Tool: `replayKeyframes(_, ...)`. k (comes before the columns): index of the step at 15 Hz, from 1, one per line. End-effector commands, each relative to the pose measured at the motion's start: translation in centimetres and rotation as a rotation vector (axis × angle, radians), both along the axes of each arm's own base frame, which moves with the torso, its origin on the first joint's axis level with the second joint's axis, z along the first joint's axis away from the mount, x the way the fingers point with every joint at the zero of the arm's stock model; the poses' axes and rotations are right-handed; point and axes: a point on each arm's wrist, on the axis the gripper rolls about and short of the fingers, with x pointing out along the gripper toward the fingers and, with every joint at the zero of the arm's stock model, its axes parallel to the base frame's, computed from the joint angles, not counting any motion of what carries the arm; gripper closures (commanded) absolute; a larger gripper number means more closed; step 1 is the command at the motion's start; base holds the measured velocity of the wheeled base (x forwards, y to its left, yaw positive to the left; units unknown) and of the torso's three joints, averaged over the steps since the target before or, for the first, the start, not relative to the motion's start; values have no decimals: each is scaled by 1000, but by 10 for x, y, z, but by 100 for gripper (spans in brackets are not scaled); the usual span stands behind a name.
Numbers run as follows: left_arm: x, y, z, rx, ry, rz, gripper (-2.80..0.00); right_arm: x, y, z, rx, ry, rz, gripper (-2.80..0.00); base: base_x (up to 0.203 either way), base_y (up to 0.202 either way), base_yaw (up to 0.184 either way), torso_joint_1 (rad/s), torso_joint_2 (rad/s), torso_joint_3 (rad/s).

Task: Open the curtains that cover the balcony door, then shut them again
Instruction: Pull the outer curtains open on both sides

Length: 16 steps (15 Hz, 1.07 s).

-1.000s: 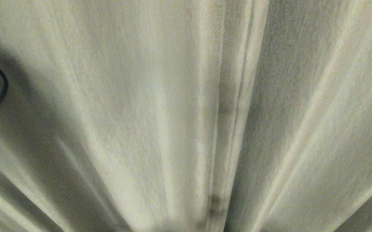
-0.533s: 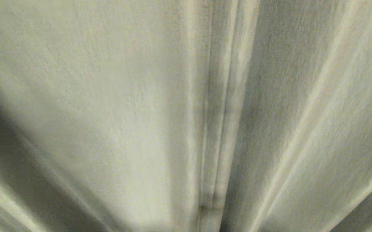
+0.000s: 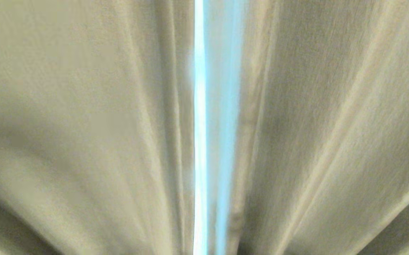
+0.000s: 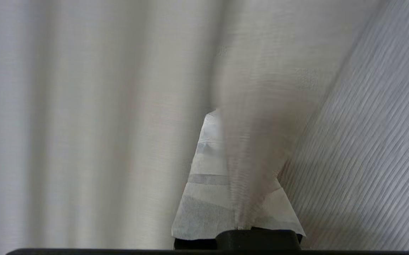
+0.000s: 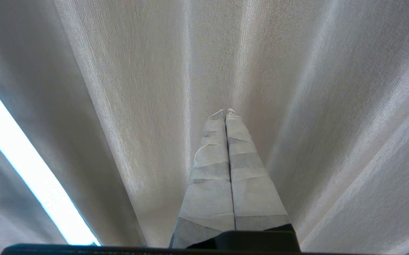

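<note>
Curtains filling the whole head view: cream-beige woven fabric in long pleats fanning out from six o'clock. Parted at the middle into two panels, with a narrow bright pale-blue gap running from twelve o'clock down to six o'clock. Left panel blurred, its hemmed edge just at the nine-o'clock side of the gap; right panel's folded edge bordering the gap at the three-o'clock side. Nothing of the balcony door itself to be made out through the slit, only glare.

Left gripper seen only in the left wrist view, pushed in among the folds. Fingers wrapped in pale tape, closed tight together, with a fold of curtain draped across one of them and hiding the tip; cannot tell whether any cloth is pinched between them. Ribbed weave close beside at the three-o'clock side.

Right gripper seen only in the right wrist view, pointing at the right panel. Taped fingers pressed flat against each other, holding nothing, tips near the fabric. Same bright gap slanting across at eight o'clock.
</note>
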Motion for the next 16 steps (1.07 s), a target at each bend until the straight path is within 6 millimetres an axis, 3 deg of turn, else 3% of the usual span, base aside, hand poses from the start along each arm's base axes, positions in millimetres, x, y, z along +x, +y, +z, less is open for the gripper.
replayKeyframes(1,8,38,-19,-44,30,56,0,0,0,0,0,0,1,0,0,0,0,0,0,0)
replayKeyframes(4,6,66,-25,-49,31,109,0,0,0,0,0,-1,2,0,0,0,0,0,0,0)
replayKeyframes(8,-8,90,-35,-68,42,178,0,0,0,0,0,0,2,0,0,0,0,0,0,0)
replayKeyframes(16,-29,104,-36,-70,43,245,0,0,0,0,0,0,1,0,0,0,0,0,0,0)
